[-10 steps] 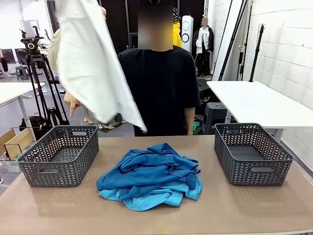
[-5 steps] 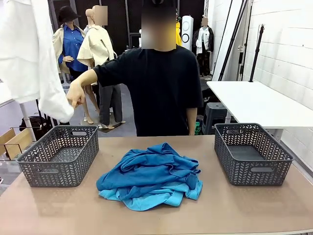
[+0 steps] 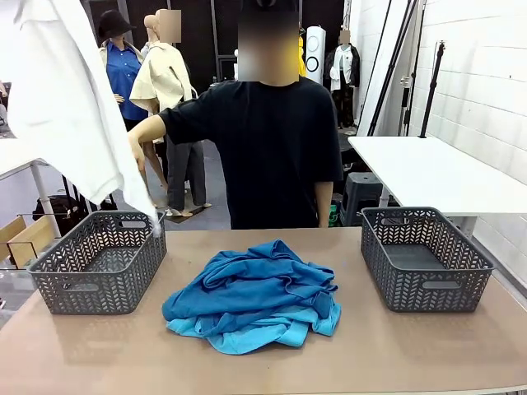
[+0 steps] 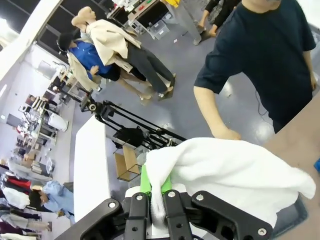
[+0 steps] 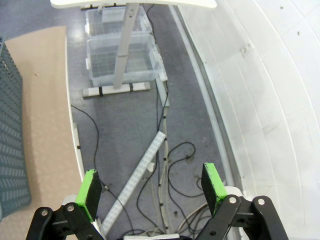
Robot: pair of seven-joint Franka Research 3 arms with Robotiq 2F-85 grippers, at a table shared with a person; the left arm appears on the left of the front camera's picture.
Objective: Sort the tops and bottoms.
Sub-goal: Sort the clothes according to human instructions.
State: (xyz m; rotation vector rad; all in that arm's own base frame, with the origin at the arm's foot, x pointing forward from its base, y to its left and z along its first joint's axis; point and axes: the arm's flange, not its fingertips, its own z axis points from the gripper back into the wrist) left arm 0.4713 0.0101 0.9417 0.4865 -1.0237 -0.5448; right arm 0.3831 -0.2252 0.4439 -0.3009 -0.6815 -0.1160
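Shirt drop into left basket

Right fingers stand spread beyond the surface's right edge. Left fingers pinch the white shirt above the left basket at the surface's left edge; best lowered inside the rim before release, clear of the person's hand.

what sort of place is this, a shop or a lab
Probably a lab or test workshop: a camera tripod stands on the bare floor, loose cables run along the wall, and a plain white worktable stands nearby.
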